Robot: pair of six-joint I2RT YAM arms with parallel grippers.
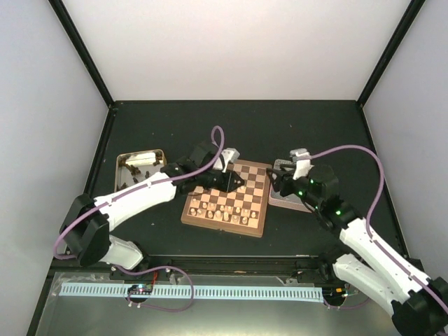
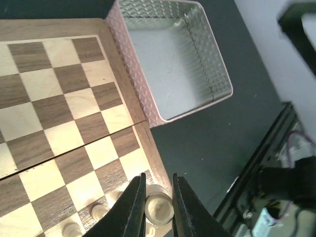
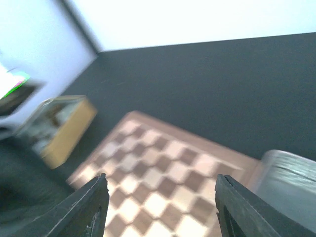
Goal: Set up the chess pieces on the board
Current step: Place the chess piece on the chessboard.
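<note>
L pincer (image 2: pixel 158 191) clamps pale piece (image 2: pixel 159 210) at board (image 2: pixel 54 103) edge; R pincer (image 3: pixel 162 202) wide apart

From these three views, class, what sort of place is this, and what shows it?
Likely a robot test booth: plain white walls enclose a black table, with a left arm and right arm mounted at its near edge.

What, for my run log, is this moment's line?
left gripper: shut on pale chess piece, at board edge | right gripper: open, empty
</note>
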